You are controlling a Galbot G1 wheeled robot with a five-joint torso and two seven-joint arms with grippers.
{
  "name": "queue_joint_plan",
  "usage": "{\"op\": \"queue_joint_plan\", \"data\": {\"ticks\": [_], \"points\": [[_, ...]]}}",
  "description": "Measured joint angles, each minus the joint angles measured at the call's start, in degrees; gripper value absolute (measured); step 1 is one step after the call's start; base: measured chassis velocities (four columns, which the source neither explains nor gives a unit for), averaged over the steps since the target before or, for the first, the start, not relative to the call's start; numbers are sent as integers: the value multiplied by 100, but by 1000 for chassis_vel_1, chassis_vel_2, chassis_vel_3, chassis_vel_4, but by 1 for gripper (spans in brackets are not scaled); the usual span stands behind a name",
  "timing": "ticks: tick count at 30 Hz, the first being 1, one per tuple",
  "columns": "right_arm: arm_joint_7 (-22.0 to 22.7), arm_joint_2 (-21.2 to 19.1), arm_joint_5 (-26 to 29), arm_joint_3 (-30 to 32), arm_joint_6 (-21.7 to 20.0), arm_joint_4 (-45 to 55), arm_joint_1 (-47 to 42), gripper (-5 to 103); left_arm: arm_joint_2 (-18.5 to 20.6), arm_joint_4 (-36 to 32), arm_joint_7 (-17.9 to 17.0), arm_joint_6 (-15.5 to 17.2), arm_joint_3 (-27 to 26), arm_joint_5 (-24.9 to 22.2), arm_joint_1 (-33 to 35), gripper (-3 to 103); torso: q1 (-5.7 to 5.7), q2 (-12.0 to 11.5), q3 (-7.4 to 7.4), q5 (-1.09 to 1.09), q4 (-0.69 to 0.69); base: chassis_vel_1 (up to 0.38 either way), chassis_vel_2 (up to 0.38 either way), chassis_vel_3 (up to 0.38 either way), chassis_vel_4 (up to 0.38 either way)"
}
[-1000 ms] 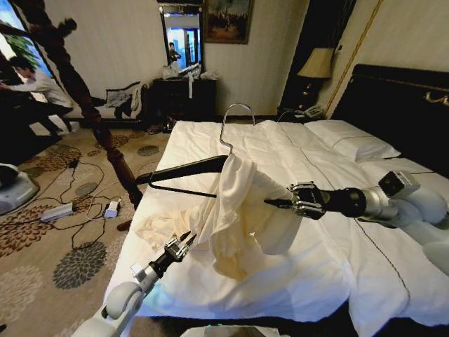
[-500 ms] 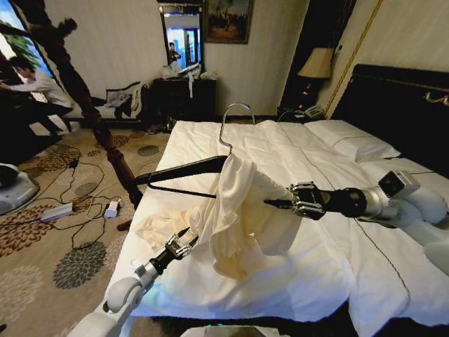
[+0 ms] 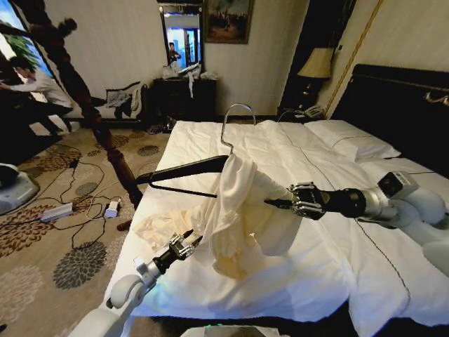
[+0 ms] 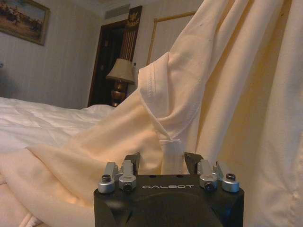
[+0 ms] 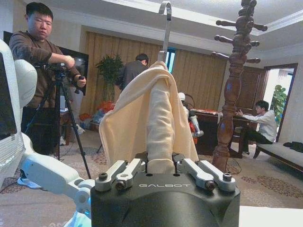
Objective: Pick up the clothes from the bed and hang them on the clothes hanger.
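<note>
One cream shirt (image 3: pixel 235 210), soft and thin and clearly yellower than the duvet, is draped in folds over the clothes hanger (image 3: pixel 189 168), which floats above the bed (image 3: pixel 337 274) near its foot edge. One sleeve trails down onto the white cover. The hanger has dark slim arms and a silver wire hook on top. The right gripper (image 3: pixel 275 203) is clamped on a bunched fold of the shirt. The left gripper (image 3: pixel 191 243), low by the foot edge, is closing on a small hem tab between its open fingers (image 4: pixel 132 161).
</note>
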Motion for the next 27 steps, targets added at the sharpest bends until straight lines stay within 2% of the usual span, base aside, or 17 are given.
{"op": "queue_joint_plan", "data": {"ticks": [1,6,9,11,15,16,19,27], "points": [[0,0,-1,-2,0,-2,0,22,-3,7,0,4,8,16,-15,57,-1,0,0,0,0,0,0,0,0],[0,8,-7,-6,0,-6,-5,22,-34,34,-5,11,22,121,-56,53,0,0,0,0,0,0,0,0,0],[0,3,-10,-7,0,-9,-4,22,-64,12,-19,10,18,141,-53,40,0,0,0,0,0,0,0,0,0],[1,2,-10,-7,0,-12,-2,22,-65,-1,-20,10,9,141,-47,40,-1,0,0,0,0,0,0,0,0],[5,9,-9,-7,0,-16,1,22,-51,-69,-23,10,-83,113,21,18,0,0,0,0,0,0,0,0,0],[5,9,-9,-7,0,-16,1,22,-51,-69,-23,10,-83,113,21,18,0,0,0,0,0,0,0,0,0],[7,26,-12,-7,0,-17,1,22,-40,-103,-16,11,-158,49,57,3,0,0,0,0,0,0,0,0,0],[46,61,-13,10,29,-21,-5,22,-68,-230,-4,36,-394,-315,91,1,-1,0,0,-1,0,0,0,0,0]]}}
